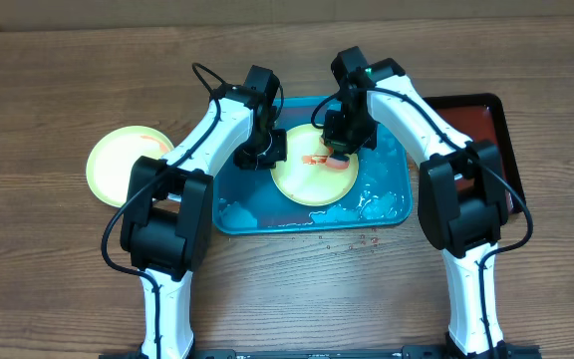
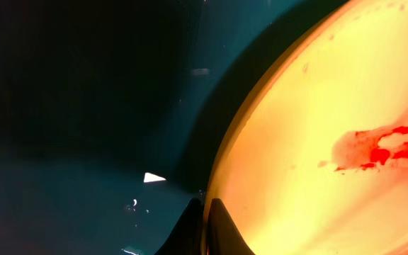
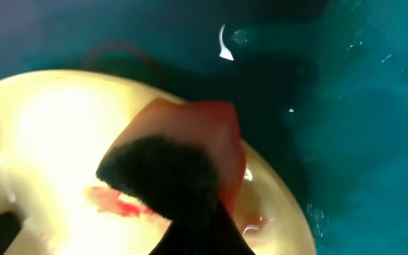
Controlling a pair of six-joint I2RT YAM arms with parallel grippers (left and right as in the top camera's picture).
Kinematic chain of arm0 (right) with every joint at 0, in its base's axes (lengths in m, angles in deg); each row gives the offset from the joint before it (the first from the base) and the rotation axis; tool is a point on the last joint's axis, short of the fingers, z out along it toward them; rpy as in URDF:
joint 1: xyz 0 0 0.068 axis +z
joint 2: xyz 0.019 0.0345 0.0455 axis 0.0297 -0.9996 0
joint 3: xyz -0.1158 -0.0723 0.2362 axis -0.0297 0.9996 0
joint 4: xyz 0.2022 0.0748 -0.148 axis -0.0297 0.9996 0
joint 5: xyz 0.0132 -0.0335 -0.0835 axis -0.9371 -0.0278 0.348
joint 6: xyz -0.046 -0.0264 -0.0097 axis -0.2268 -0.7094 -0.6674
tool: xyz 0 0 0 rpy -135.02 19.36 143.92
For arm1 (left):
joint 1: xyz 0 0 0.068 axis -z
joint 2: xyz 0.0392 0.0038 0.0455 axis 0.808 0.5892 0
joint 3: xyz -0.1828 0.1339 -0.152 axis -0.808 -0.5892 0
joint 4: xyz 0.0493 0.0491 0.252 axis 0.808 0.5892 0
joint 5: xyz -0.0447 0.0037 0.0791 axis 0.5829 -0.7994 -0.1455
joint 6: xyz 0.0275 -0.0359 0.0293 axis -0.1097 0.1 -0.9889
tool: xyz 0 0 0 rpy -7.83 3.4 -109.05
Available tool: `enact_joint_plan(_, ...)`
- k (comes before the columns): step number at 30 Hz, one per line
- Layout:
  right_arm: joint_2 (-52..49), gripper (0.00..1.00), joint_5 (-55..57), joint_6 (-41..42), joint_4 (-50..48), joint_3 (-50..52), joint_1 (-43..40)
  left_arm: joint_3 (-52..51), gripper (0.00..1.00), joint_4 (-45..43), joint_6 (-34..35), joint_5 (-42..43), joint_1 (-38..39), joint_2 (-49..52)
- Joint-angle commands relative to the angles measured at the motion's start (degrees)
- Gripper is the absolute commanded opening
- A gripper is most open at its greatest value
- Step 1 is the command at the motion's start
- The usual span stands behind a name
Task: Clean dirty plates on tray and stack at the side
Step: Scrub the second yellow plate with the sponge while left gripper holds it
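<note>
A light yellow-green plate (image 1: 307, 182) with a red sauce smear (image 2: 381, 145) lies in the teal tray (image 1: 235, 217). My left gripper (image 1: 270, 155) is shut on the plate's left rim; in the left wrist view the fingertips (image 2: 205, 212) pinch the plate's edge (image 2: 310, 106) over the tray floor (image 2: 83, 106). My right gripper (image 1: 339, 148) is shut on an orange sponge with a dark scrub face (image 3: 190, 142) and presses it on the plate (image 3: 48, 134) beside the sauce (image 3: 119, 202). Another yellow-green plate (image 1: 126, 165) lies on the table to the left of the tray.
A dark red, black-rimmed tray (image 1: 481, 115) lies at the right, partly under my right arm. Foam and water (image 1: 372, 204) cover the teal tray's front right, with foam at its front left (image 1: 235, 211). Droplets (image 1: 352, 242) dot the wood in front of it.
</note>
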Motion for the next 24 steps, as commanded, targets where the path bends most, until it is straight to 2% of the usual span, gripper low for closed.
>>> enact_joint_plan(1, -0.4, 0.04, 1.2, 0.7, -1.4, 2.7, -0.3, 1.0, 0.04, 0.3, 0.5, 1.0, 0.3, 1.2)
enact_joint_plan(5, -0.4, 0.04, 0.1, 3.4, -5.8, 7.2, 0.2, 1.0, 0.04, 0.3, 0.3, 3.0, 0.3, 1.2)
enact_joint_plan(13, -0.5, 0.04, -11.1, 5.5, -18.9, 14.3, 5.4, 1.0, 0.04, 0.1, -0.7, 5.2, 0.3, 1.2)
enact_joint_plan(19, -0.5, 0.04, -10.8, 6.6, -20.6, 14.2, 10.1, 1.0, 0.04, -0.3, -0.7, 5.4, 0.3, 1.2)
enact_joint_plan(24, -0.5, 0.04, -10.8, 7.0, -18.4, 14.2, 8.7, 1.0, 0.04, -0.4, -0.7, 5.3, 0.3, 1.2)
